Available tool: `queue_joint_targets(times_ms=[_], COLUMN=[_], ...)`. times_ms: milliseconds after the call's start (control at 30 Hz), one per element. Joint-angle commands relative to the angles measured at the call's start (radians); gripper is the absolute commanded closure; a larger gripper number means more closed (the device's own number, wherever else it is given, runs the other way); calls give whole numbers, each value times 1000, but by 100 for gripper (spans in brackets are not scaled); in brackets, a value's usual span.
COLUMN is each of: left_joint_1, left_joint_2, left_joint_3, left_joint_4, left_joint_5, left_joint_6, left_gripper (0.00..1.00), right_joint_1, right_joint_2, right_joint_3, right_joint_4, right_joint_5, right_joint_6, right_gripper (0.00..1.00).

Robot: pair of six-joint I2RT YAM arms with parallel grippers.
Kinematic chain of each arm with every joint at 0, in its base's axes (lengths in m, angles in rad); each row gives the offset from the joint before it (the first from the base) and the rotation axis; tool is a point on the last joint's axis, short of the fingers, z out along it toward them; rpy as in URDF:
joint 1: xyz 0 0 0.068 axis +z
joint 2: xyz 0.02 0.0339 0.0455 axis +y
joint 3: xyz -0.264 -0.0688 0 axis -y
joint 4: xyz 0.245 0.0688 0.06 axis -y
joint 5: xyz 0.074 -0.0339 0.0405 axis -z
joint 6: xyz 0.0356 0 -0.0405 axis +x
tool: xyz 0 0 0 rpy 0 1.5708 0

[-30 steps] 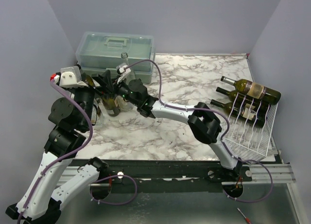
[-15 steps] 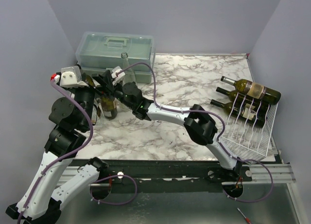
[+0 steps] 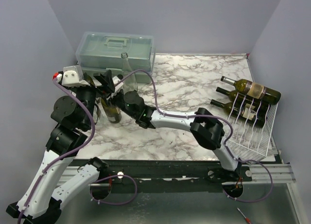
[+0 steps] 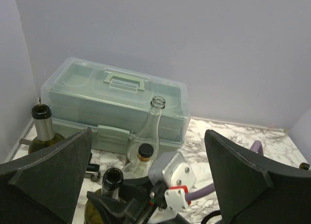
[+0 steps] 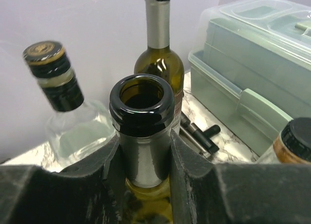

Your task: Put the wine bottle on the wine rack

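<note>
your right gripper (image 5: pixel 144 158) is clamped round the bottle (image 5: pixel 141 107) at its neck, left gripper (image 4: pixel 148 180) is wide open, nothing in it.

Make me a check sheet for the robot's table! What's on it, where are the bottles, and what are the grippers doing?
Surface: marble-patterned table top, no spills seen.
Job's things: open wine bottle standing upright at the back left; white wine rack at the right edge, with three dark bottles lying on it.
Clutter: see-through toolbox, a clear bottle with no cap and a foil-necked green bottle close to the held one.
Grippers: right gripper shut on the wine bottle's neck; left gripper wide open, holding nothing.
Cables: purple cables loop along both arms; none snagged that I can see.
Surroundings: plain walls on three sides.
</note>
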Motion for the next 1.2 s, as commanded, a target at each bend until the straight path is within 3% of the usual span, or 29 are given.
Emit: queue_joint_targets(times_ms=[0, 233, 567, 1167], left_joint_1=[7, 7, 7, 12], left_joint_2=[-1, 14, 37, 71], left_joint_3=[-5, -5, -2, 0], left_joint_4=[9, 9, 4, -3], left_joint_5=[-7, 10, -1, 9], left_joint_6=[0, -11, -2, -1], left_gripper=[1, 1, 1, 1], right_joint_1=[20, 23, 24, 24], right_joint_2=[-93, -260, -503, -756], right_joint_3=[-85, -285, -508, -552], right_joint_4=[-45, -25, -114, -603], right_joint_5=[69, 65, 6, 268], right_joint_6=[-85, -119, -110, -228], right_gripper=[79, 99, 99, 99])
